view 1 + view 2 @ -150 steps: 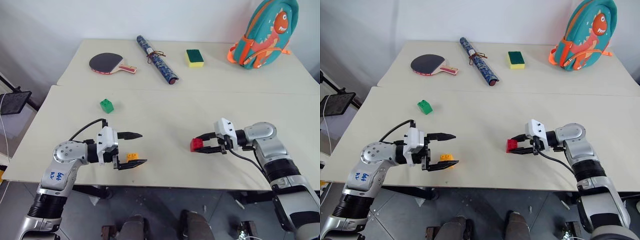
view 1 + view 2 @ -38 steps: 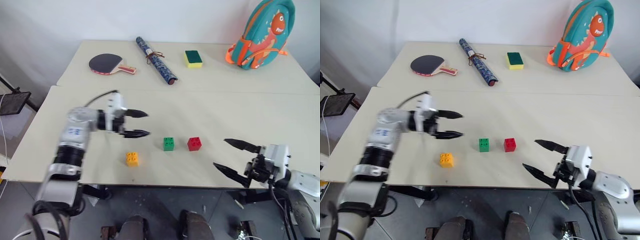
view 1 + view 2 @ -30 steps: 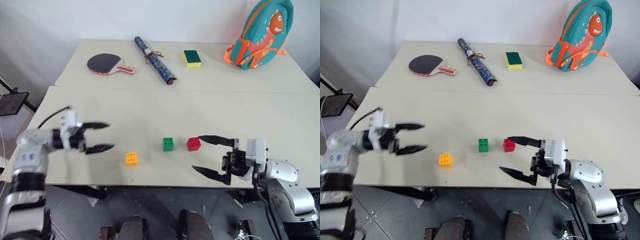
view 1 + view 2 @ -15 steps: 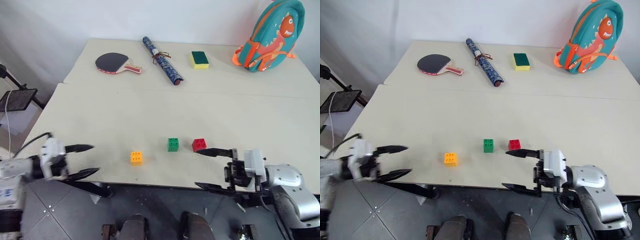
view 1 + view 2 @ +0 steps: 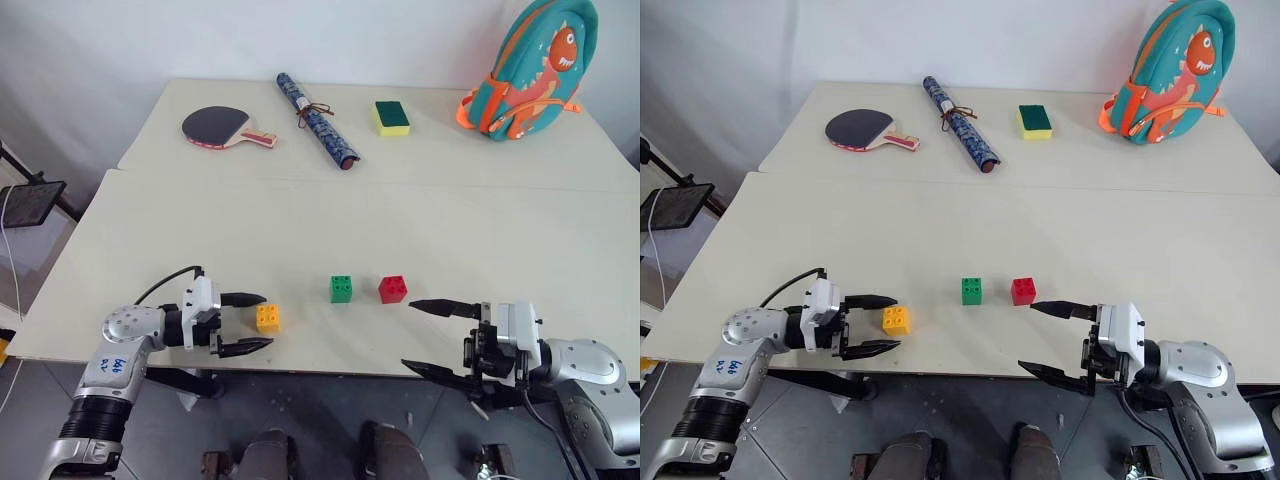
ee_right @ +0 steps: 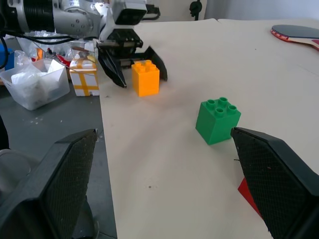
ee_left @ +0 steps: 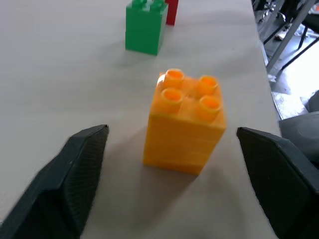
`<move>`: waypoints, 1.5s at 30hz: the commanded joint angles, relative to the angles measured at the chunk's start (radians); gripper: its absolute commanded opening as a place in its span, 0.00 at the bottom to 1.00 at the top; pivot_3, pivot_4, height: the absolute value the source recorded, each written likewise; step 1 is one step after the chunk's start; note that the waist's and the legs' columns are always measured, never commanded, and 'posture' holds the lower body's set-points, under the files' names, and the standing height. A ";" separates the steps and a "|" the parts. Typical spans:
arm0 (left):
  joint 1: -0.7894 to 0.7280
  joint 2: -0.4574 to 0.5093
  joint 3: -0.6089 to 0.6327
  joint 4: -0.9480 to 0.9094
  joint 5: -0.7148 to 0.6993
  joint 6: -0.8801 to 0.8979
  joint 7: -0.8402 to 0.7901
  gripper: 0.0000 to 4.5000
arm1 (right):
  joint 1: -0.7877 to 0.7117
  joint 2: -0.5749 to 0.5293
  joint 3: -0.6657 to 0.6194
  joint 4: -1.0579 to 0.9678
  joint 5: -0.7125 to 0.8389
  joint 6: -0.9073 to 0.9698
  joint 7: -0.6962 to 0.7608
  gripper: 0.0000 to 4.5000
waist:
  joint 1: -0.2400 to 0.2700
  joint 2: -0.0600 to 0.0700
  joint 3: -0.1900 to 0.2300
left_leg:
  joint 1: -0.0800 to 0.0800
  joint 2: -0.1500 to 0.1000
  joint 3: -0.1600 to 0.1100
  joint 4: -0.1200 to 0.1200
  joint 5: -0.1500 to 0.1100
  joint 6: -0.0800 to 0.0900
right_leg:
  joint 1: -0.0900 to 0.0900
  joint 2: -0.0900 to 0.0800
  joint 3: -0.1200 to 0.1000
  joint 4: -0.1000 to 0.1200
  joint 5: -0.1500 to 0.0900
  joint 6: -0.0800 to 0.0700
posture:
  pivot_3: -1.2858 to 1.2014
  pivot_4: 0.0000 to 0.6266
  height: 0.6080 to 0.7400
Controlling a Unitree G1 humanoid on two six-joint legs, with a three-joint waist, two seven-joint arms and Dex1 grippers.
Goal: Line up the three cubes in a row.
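**Left gripper straddles the orange cube**

Lower left of the head view: left gripper [image 5: 250, 323], fingers spread, one either side of the yellow-orange cube [image 5: 267, 318]. The left wrist view adds clear gaps on both sides; no contact. Green cube [image 5: 341, 288] and red cube [image 5: 393, 288] sit near each other at centre. Lower right: right gripper [image 5: 432, 338] spread wide, holding nothing, at the table's [image 5: 400, 230] near edge.
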 commanded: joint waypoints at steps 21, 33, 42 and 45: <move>-0.658 -0.187 -0.152 0.804 0.199 -0.357 -0.243 0.33 | 0.034 -0.002 -0.064 -0.036 -0.009 -0.018 -0.078 1.00 | -0.006 -0.001 0.000 | -0.001 0.000 0.008 -0.002 -0.002 0.003 | -0.002 0.000 -0.002 -0.003 0.000 0.001 | 0.52 0.24 1.00; -0.616 -0.123 -0.128 0.793 0.186 -0.372 -0.322 0.33 | 0.066 0.005 -0.065 -0.053 -0.012 -0.026 -0.107 1.00 | 0.003 -0.001 0.000 | 0.000 0.000 0.008 0.001 -0.002 0.004 | -0.002 0.000 0.000 -0.002 0.000 0.001 | 0.52 0.24 1.00; -0.566 -0.082 -0.143 0.697 0.143 -0.286 -0.368 0.49 | 0.064 0.002 -0.059 -0.032 -0.010 -0.035 -0.091 1.00 | 0.004 -0.001 0.000 | 0.000 0.000 0.008 0.001 -0.002 0.004 | -0.002 0.000 0.000 -0.002 0.000 0.001 | 0.52 0.24 1.00; -0.557 -0.073 -0.143 0.679 0.137 -0.276 -0.361 0.69 | 0.058 0.004 -0.055 -0.019 -0.013 -0.039 -0.085 1.00 | 0.004 -0.001 0.000 | 0.000 0.000 0.008 0.001 -0.002 0.004 | -0.002 0.000 0.000 -0.002 0.000 0.001 | 0.52 0.24 1.00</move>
